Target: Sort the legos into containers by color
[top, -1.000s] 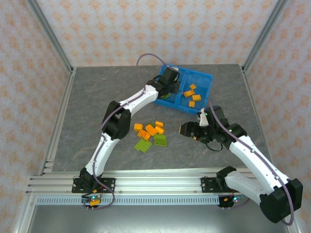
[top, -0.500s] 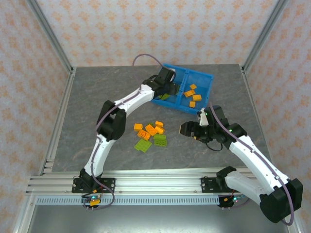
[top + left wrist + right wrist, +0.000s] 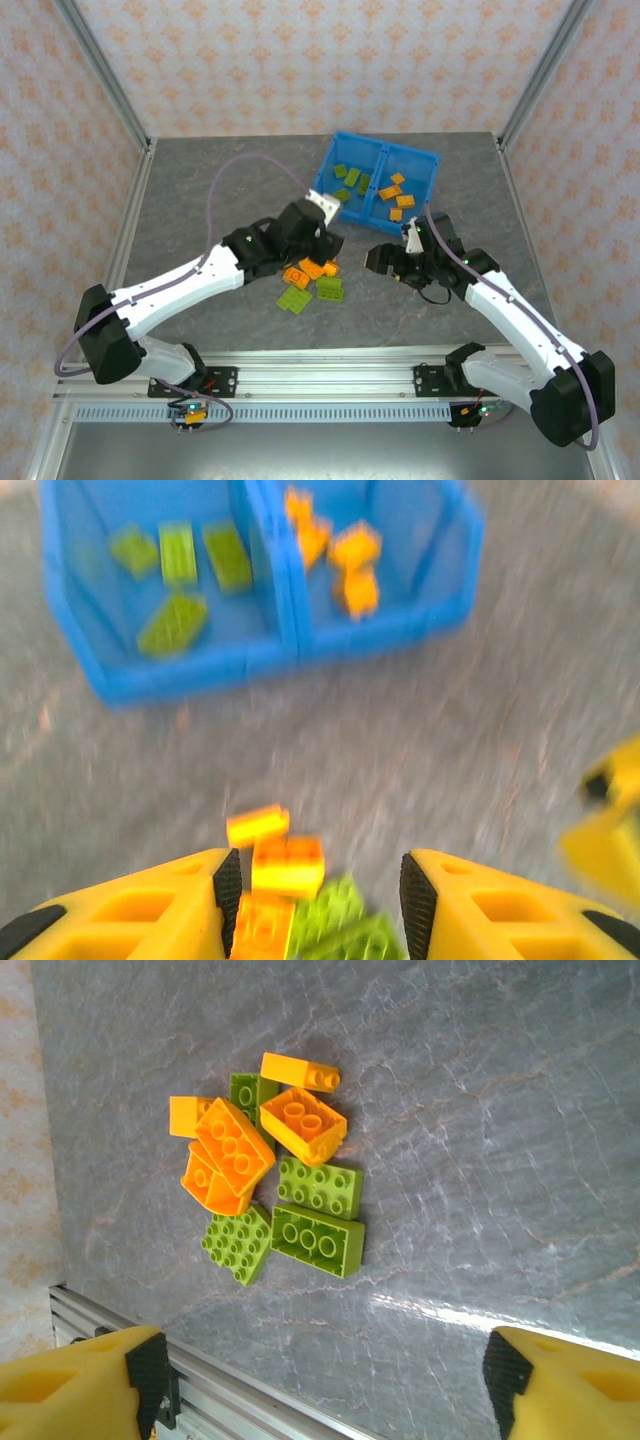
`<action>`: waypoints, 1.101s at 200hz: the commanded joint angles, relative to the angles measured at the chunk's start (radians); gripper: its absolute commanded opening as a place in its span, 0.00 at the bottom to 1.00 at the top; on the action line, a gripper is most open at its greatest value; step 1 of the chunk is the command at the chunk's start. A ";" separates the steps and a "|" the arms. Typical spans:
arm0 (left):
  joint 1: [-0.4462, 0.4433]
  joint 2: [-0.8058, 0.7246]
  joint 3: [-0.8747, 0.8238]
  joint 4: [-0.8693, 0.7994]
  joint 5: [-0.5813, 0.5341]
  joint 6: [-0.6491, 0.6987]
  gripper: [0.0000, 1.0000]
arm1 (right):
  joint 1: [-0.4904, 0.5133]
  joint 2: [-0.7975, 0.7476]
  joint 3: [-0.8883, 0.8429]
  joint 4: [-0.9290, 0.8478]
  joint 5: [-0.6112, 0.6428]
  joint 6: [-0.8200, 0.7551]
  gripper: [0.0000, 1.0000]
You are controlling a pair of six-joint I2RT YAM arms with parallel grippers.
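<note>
The blue bin stands at the back of the table. Its left compartment holds lime green legos and its right compartment holds orange legos. A loose pile of orange legos and green legos lies mid-table. My left gripper hovers open at the pile's far edge. In the blurred left wrist view an orange lego lies between the open fingers of the left gripper, with the bin beyond. My right gripper is open and empty, just right of the pile.
The aluminium rail along the table's near edge shows below the pile in the right wrist view. A yellow finger of the right gripper sits at the right of the left wrist view. Bare grey tabletop spreads to the left.
My left arm has drawn back from the bin's left compartment to the pile on the table, uncovering the green legos in the bin. The right arm has barely shifted.
</note>
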 commanded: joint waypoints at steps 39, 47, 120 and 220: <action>0.003 0.030 -0.306 -0.046 -0.011 -0.074 0.49 | -0.001 0.033 -0.007 0.092 -0.020 0.008 0.95; 0.003 0.050 -0.318 -0.035 -0.019 -0.086 0.49 | -0.001 0.030 -0.006 0.078 -0.015 0.005 0.95; 0.023 0.144 -0.359 0.010 -0.127 -0.105 0.44 | -0.001 0.021 -0.015 0.047 -0.007 0.006 0.95; 0.069 0.061 -0.411 0.031 -0.195 -0.124 0.33 | -0.001 0.027 -0.015 0.039 0.003 0.022 0.95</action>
